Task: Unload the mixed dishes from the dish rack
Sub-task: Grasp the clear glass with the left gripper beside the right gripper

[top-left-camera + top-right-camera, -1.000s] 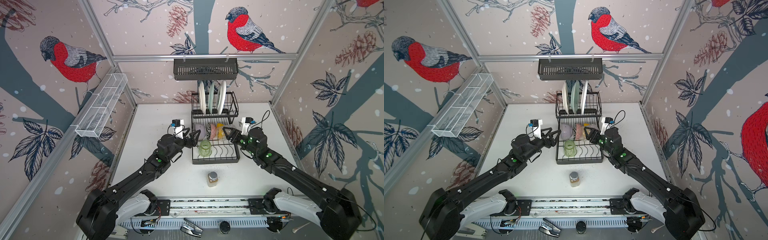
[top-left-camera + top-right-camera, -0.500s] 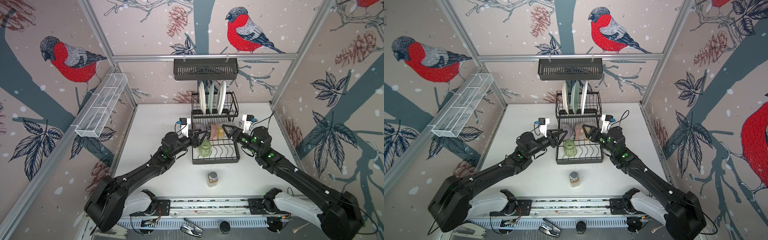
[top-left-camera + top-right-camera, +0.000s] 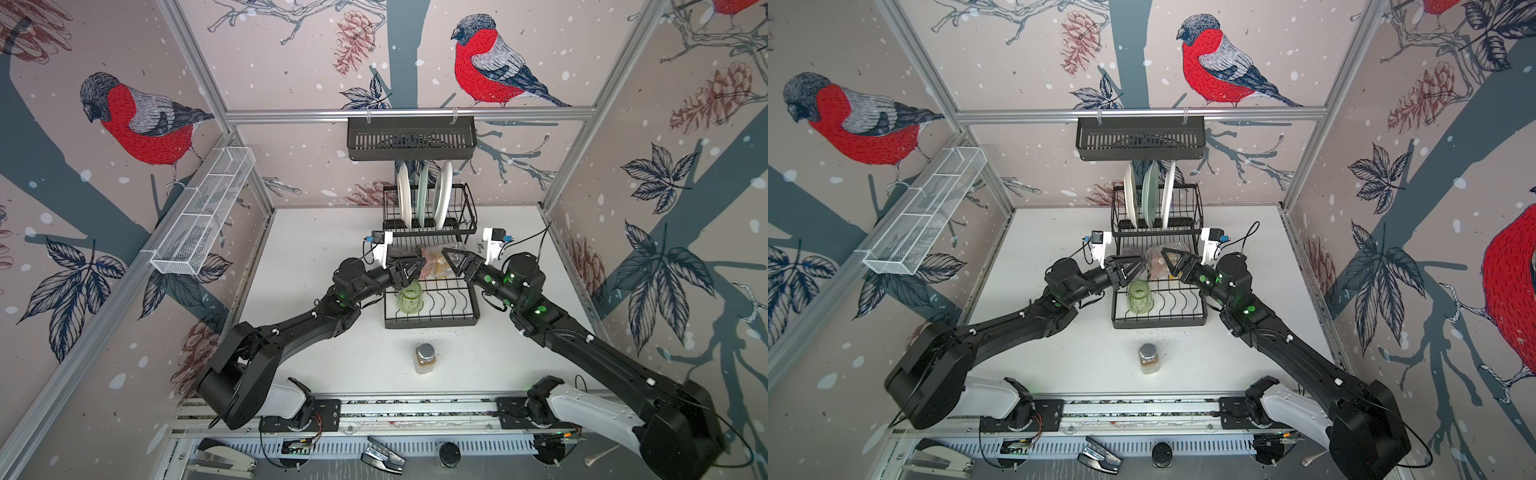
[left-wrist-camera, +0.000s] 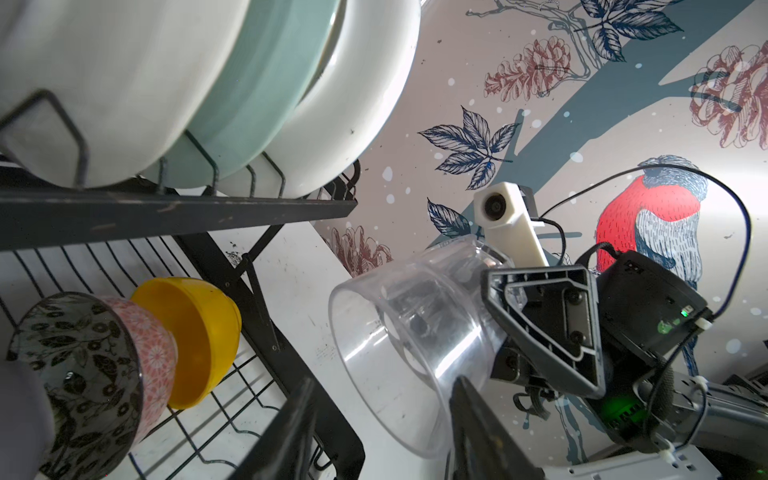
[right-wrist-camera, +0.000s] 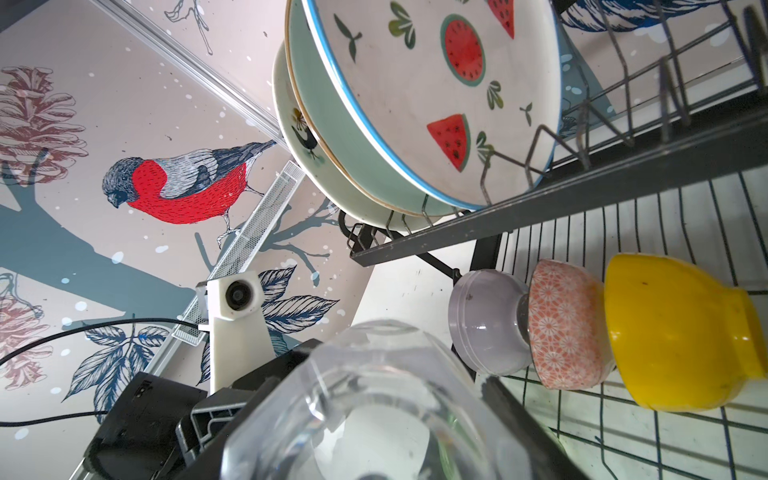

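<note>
My right gripper (image 5: 380,374) is shut on the clear ribbed tumbler (image 5: 374,407), held on its side above the lower tier of the dish rack (image 3: 432,322). My left gripper (image 4: 382,380) is open, its jaws either side of the clear tumbler's (image 4: 399,353) open mouth, with a gap at one finger. In both top views the two grippers (image 3: 417,266) (image 3: 449,253) face each other with a small gap between their tips. A green tumbler (image 3: 409,297) stands upside down on the lower tier. Lilac (image 5: 486,328), pink-patterned (image 5: 565,324) and yellow (image 5: 681,328) bowls lean in a row. Three plates (image 3: 423,195) stand in the raised tier, the watermelon plate (image 5: 436,83) among them.
A silver-capped jar of brown powder (image 3: 425,358) stands on the white table in front of the rack. A long black slotted basket (image 3: 411,139) hangs on the back rail above the plates. A white mesh tray (image 3: 203,216) is fixed to the left wall.
My left gripper has reached right over the rack to the clear tumbler's mouth, and its jaws have narrowed. The right gripper has kept its hold and lifted slightly.
</note>
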`<act>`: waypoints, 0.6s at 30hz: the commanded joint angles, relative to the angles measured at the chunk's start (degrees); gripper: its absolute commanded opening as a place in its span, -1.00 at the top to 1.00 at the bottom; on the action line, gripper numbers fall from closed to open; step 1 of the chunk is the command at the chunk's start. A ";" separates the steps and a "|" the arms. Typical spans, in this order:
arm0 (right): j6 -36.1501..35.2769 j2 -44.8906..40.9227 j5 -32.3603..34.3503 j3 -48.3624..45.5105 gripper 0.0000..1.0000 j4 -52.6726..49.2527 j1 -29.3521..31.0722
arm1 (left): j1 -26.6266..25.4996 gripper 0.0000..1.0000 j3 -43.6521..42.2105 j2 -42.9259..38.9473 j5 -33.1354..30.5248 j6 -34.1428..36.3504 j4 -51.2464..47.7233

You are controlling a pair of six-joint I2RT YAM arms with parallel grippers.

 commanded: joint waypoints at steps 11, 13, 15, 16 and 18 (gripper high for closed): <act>4.43 1.79 -4.74 -1.41 -0.21 10.20 -0.43 | -1.59 0.30 3.60 4.10 4.16 -1.41 7.03; 5.01 2.25 -5.29 -1.46 -0.21 10.71 -0.45 | -1.74 0.35 3.97 4.52 4.30 -1.59 7.17; 5.58 2.56 -5.75 -1.59 -0.21 11.34 -0.44 | -1.72 0.38 3.93 4.57 3.97 -1.59 7.37; 5.93 2.70 -6.02 -1.71 -0.21 11.89 -0.43 | -1.72 0.43 3.91 4.48 3.78 -1.55 7.44; 6.45 2.94 -6.95 -2.11 -0.21 13.51 -0.43 | -1.69 0.74 3.93 4.57 3.78 -1.50 7.67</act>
